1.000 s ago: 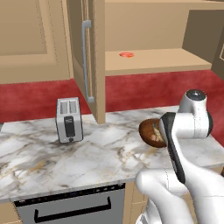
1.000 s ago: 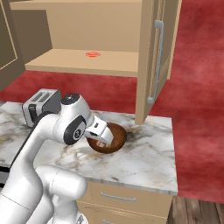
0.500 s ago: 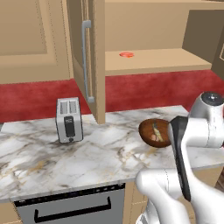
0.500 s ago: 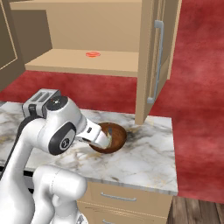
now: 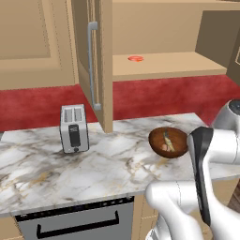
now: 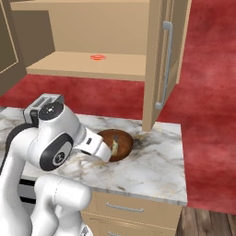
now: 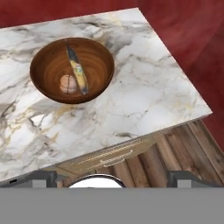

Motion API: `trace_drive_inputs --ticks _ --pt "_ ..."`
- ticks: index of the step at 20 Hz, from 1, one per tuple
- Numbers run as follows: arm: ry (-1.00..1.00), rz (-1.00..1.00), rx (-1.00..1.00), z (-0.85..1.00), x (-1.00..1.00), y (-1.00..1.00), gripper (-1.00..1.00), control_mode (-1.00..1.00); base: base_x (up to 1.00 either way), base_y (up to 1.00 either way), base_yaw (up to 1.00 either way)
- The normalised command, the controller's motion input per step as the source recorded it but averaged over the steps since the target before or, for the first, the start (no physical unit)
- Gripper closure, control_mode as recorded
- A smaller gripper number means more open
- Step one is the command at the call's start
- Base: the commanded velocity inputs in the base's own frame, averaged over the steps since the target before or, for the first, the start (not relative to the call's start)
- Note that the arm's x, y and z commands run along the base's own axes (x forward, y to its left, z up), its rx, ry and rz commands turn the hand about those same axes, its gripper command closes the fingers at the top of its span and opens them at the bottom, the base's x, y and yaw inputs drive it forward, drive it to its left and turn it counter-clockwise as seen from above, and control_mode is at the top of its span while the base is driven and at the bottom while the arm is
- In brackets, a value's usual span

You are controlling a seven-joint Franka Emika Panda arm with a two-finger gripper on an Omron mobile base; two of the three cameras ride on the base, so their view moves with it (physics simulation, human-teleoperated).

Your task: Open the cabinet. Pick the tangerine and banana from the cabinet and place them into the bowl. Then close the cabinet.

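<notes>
The cabinet stands open, its left door [image 5: 93, 65] and right door [image 6: 166, 64] swung out over the counter. On its shelf lies a small flat orange-red disc [image 5: 136, 58] [image 6: 97, 57]. The dark brown bowl [image 5: 168, 141] [image 6: 115, 144] [image 7: 72, 68] sits on the marble counter. Inside it lies the banana [image 7: 77, 70] beside the small pale peach-coloured tangerine. My gripper [image 7: 116, 179] is open and holds nothing. It hangs over the counter's front edge, back from the bowl, with the fingertips [image 7: 41, 178] far apart.
A silver toaster [image 5: 74, 127] [image 6: 44, 103] stands on the counter [image 5: 108, 168] left of the bowl. An appliance front with a dark handle [image 5: 75, 222] sits below the counter, and drawers [image 6: 124, 209] are under the bowl's end. Wood floor [image 7: 175, 148] lies past the counter's corner.
The arm has drawn back from over the bowl towards the base, so more of the bowl now shows. The gripper has stayed open. Nothing else has moved.
</notes>
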Motion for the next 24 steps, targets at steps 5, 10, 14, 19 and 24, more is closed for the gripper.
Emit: trace_drive_inputs --ticks 5,10,14,19,24 --pt "-0.05 0.0 0.0 0.22 -0.4 -0.03 -1.0 -1.0 0.0 0.0 0.0" --pt "-0.09 0.0 0.0 0.26 -0.46 -0.07 -1.0 -1.0 0.0 0.0 0.0" --pt "-0.11 0.0 0.0 0.24 -0.49 -0.12 -1.0 -1.0 0.0 0.0 0.0" --pt "-0.15 0.0 0.0 0.18 -0.44 -0.18 -1.0 -1.0 0.0 0.0 0.0" --pt "-0.17 0.0 0.01 0.14 -0.39 -0.26 -1.0 -1.0 0.0 0.0 0.0"
